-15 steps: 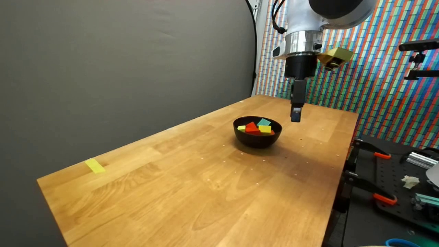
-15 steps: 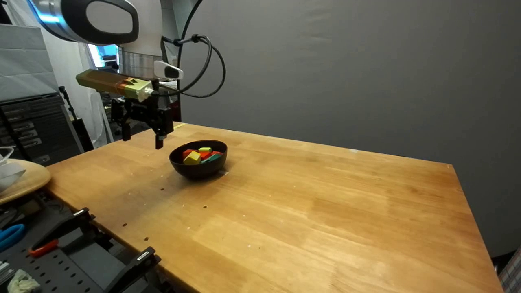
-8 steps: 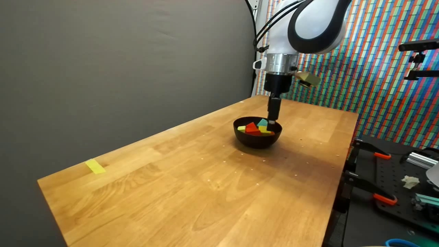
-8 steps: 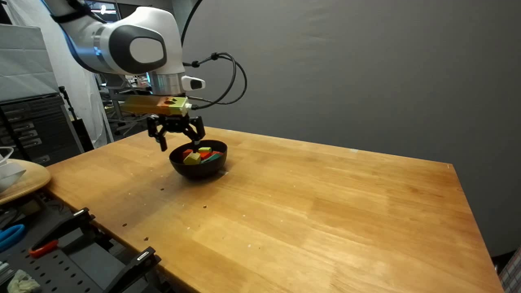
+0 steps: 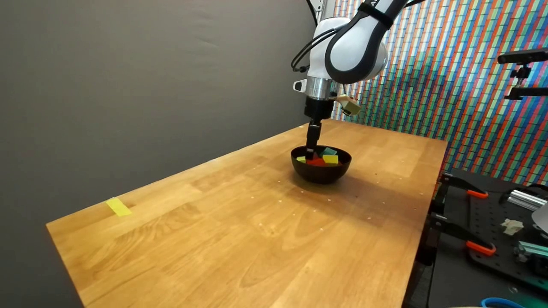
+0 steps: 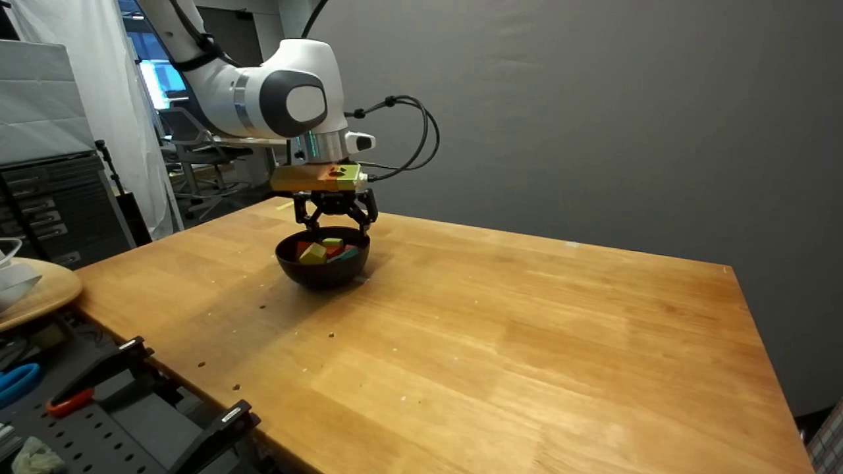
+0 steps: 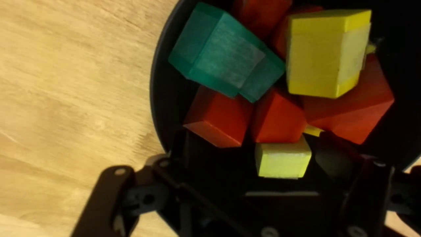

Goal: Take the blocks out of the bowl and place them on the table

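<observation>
Exterior view: worktop [image 5: 214, 239], long, light-brown wood grain; the receiving surface.

Perforated board [image 5: 490, 218], dark, alongside one long edge, with orange-tipped clamps [image 5: 480, 248]. Judged no hindrance.

Bowl [image 5: 321, 174], black, round, upright on the worktop. Judged stiff and fairly light, apt to slide if knocked. Its wall is likely the chief obstacle, leaving little sideways room for the jaws.

Gripper [image 6: 338, 232], pointing down at the bowl's mouth, jaws spread wide, nothing held. Whether it touches the bowl cannot be told.

Blocks, mixed colours; all those seen lie in the bowl. Judged light, rigid, hard to damage, rather smooth. Flat opposite faces should pinch well; slanted ones may slip.

Green block [image 7: 227, 52], slanted faces, lying partly over red ones near the wall. Take across its parallel sides.

Yellow block [image 7: 324, 56], atop red ones; probably the easiest to reach. Take by opposite side faces.

Red blocks [image 7: 279, 118], several, partly covered and crowded; likely better left for later.

Pale-yellow block [image 7: 283, 161], small, low, between the jaws in the wrist view. Its two ends face them: take hold there. Red neighbour just beside it may drag along.

Yellow strip [image 5: 118, 207], flat, near a worktop corner, well apart from the bowl.
</observation>
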You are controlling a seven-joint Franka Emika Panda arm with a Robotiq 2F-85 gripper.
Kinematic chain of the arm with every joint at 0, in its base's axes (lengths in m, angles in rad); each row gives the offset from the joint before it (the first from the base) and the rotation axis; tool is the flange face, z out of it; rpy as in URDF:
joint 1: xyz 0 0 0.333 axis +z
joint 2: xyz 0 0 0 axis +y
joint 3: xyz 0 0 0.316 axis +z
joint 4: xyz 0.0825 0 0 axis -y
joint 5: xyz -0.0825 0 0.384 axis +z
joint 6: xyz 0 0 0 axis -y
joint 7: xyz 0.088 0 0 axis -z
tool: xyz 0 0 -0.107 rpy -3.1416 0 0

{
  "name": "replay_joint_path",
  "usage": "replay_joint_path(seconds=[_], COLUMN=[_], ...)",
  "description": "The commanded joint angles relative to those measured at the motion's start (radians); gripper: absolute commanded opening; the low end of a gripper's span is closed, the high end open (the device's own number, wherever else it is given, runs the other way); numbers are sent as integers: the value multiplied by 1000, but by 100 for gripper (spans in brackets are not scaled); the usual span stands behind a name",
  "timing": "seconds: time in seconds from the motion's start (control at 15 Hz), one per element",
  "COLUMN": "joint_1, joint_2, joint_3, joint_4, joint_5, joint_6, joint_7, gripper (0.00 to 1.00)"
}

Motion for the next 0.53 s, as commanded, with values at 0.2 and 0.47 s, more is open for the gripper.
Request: replay_joint_path(seconds=[0.2,0.47], joint_1=[-76,-77], joint_2=[-96,-170], joint_3=[115,127], joint_4=[-52,-108], joint_5=[45,62], joint_6=[-13,-11], joint_7=[-33,-20], gripper=[100,100])
